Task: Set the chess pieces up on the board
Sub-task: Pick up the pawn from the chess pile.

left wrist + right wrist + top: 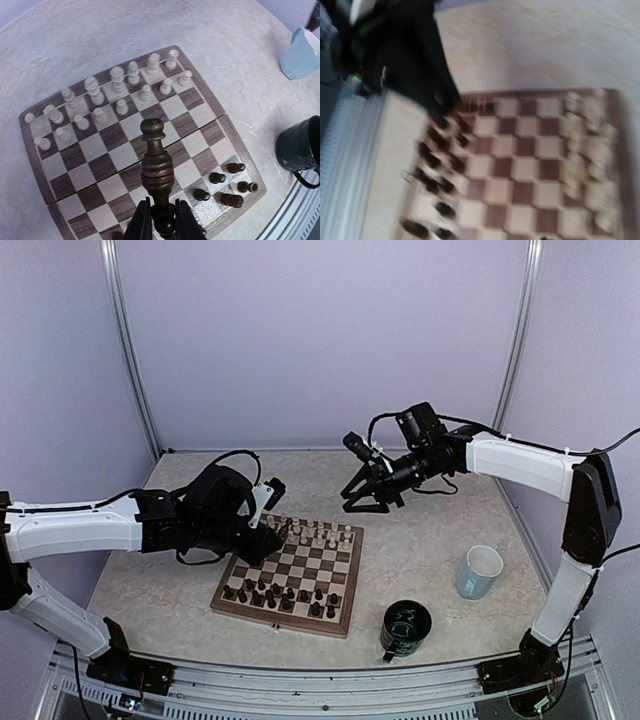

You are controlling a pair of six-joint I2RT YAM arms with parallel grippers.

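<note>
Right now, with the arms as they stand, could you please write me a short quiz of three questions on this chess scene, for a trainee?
1. True or false: the left gripper is shut on a cream-white piece.
2. Which mug stands nearer to the board? A: the dark green mug. B: the pale blue mug.
3. On which side of the board do the cream-white pieces stand: the side far from the robot, or the side near it?

Key: 1 false, it holds a dark brown piece; 2 A; 3 the far side.
</note>
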